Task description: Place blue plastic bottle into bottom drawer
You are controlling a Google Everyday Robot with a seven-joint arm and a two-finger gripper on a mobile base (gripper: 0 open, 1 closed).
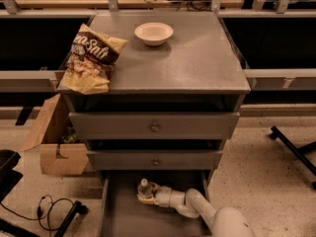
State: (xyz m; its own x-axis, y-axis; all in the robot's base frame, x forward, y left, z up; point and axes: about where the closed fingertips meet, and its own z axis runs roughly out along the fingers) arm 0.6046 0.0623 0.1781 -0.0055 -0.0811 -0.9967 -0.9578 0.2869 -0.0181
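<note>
The bottom drawer (121, 214) of the grey cabinet is pulled open at the lower edge of the camera view. The blue plastic bottle (143, 186) stands upright inside it, near the back, with its white cap up. My gripper (148, 195) reaches in from the lower right on the white arm (197, 209) and is shut on the bottle's lower body, low in the drawer. Most of the bottle's body is hidden by the fingers.
A cream bowl (154, 33) and a chip bag (90, 58) lie on the cabinet top (197, 63). The two upper drawers (154, 127) are closed. A cardboard box (54, 142) stands left of the cabinet, with cables (49, 209) on the floor.
</note>
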